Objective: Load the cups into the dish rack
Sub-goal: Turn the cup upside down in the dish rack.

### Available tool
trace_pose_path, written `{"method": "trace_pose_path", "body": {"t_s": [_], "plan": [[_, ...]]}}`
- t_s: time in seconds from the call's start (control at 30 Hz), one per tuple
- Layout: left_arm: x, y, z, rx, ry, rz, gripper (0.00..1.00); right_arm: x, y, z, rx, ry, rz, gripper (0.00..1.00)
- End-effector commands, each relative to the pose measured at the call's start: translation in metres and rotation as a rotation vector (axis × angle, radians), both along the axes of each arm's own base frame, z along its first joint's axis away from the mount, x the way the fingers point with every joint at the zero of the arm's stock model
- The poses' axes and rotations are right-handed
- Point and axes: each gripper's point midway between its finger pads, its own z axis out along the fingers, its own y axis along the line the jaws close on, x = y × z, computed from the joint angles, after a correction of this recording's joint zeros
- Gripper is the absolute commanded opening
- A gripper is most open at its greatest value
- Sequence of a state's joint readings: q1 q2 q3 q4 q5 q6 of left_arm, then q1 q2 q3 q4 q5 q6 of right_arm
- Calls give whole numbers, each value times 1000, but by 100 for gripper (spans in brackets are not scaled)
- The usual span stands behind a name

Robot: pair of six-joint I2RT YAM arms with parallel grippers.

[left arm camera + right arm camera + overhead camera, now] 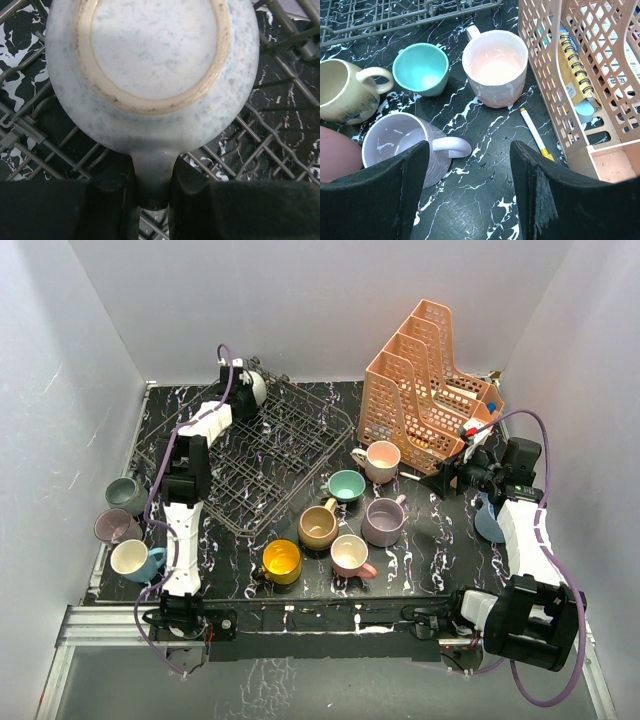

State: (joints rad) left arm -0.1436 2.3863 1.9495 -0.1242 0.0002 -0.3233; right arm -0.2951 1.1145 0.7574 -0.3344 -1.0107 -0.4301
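Note:
A pale speckled blue cup point(150, 60) hangs upside down over the dish rack point(280, 125), its unglazed base ring facing the left wrist camera. My left gripper point(152, 172) is shut on its handle, at the rack's far left corner point(250, 388). The dark wire dish rack point(270, 455) lies left of centre. My right gripper point(469, 150) is open above the table, beside the lilac cup point(400, 145). The pink-cream cup point(495, 67), teal cup point(420, 67) and tan cup point(342, 90) stand beyond it. Pink point(350, 554) and yellow point(281, 561) cups sit nearer the front.
An orange perforated organizer point(430, 390) stands at the back right, with a spiral notebook point(572, 65) in it and a white-and-yellow pen point(535, 132) at its foot. Three cups point(127, 494) sit along the table's left edge, and a blue cup point(488, 520) by the right arm.

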Motion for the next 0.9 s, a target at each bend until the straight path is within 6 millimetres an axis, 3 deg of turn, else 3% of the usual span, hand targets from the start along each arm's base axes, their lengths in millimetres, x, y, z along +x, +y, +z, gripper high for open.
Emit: {"method": "trace_pose_path", "body": {"t_s": [0.0, 0.17, 0.33, 0.43, 0.7, 0.87], "plan": [[35, 5, 67, 52, -203, 39, 0, 8, -4, 8, -25, -57, -1, 68], [38, 12, 53, 104, -195, 74, 2, 7, -4, 6, -23, -53, 0, 68], [38, 8, 52, 120, -191, 77, 40, 7, -5, 6, -25, -52, 0, 68], [38, 6, 62, 119, -207, 77, 53, 7, -5, 6, -26, -53, 0, 68], [27, -1, 108, 69, -271, 79, 52, 6, -4, 6, -25, -53, 3, 68], [13, 3, 107, 82, -244, 86, 46, 6, -4, 7, -27, -58, 6, 68]]}}
